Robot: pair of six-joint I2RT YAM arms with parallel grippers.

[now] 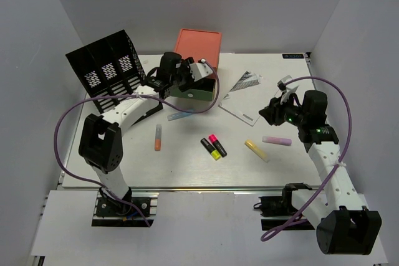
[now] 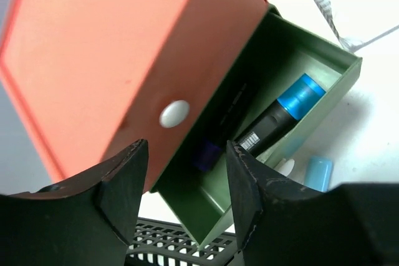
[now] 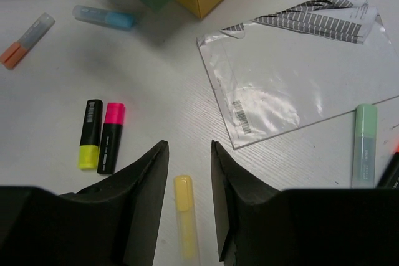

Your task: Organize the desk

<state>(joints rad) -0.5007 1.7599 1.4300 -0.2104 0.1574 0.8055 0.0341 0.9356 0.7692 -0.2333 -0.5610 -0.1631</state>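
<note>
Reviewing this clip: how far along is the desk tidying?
Done: a blue-capped marker lies in the open green drawer. In hand: nothing; the left pincer is open over that drawer, the right pincer open above the yellow highlighter. Left: orange marker, pale blue pen, two black highlighters and pink highlighter lie loose on the desk.

The white desk (image 1: pixel 187 169) has a metal rail (image 1: pixel 206 189) along its near edge. At the far left stands a black mesh file rack (image 1: pixel 107 66), and near it, at the far middle, a small orange drawer unit (image 1: pixel 199 45). To the right of the unit a clear plastic sleeve (image 1: pixel 240 98) with striped paper lies flat. Loose on the white top lie:

- a pale blue highlighter (image 1: pixel 181 116)
- an orange highlighter (image 1: pixel 158 136)
- a black-and-yellow marker (image 1: pixel 210 148) side by side with a black-and-pink marker (image 1: pixel 217 145)
- a yellow highlighter (image 1: pixel 257 150)
- a pink highlighter (image 1: pixel 276 140)
- a green highlighter (image 3: pixel 365 144) just beside the sleeve's corner
</note>
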